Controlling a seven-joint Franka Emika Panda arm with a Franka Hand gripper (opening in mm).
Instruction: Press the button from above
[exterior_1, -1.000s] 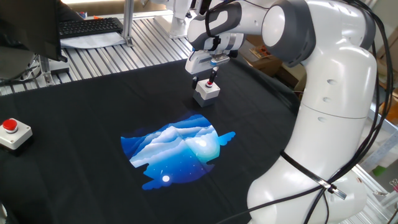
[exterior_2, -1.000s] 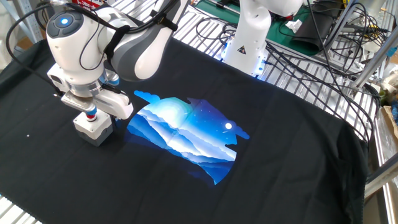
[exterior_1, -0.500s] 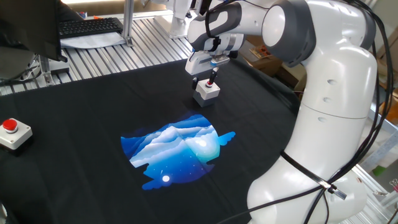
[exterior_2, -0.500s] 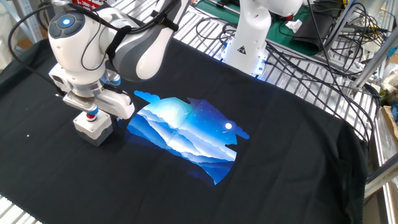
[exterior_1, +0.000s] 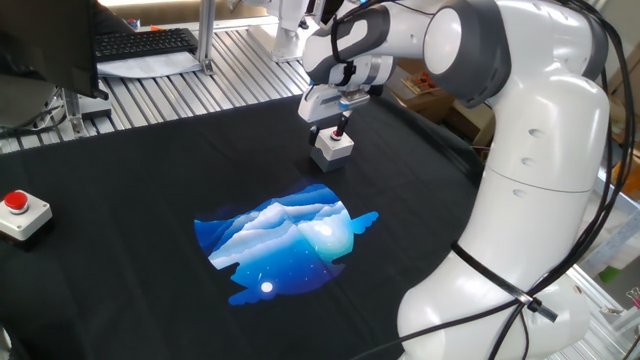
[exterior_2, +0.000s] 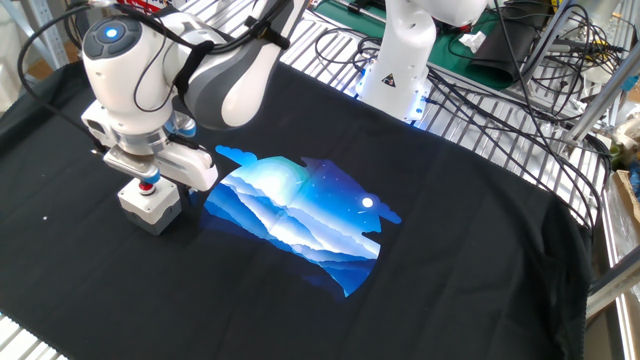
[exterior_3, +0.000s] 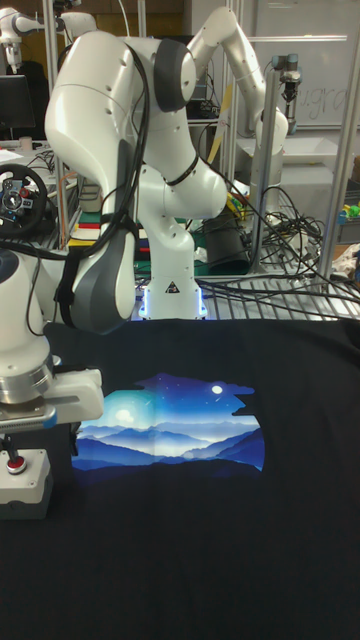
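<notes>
The button (exterior_3: 13, 464) is small, round and red, standing atop a cube-like light-grey box (exterior_1: 333, 147) on the black cloth (exterior_2: 450, 240) covering the worktop, beside the cloth's blue mountain print (exterior_1: 286, 240). The hand (exterior_3: 12, 443) hangs directly above the button; its fingers are open.

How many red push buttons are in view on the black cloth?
2: the button on its small grey box under the gripper, and a red dome button on a white box at the cloth's edge.
</notes>
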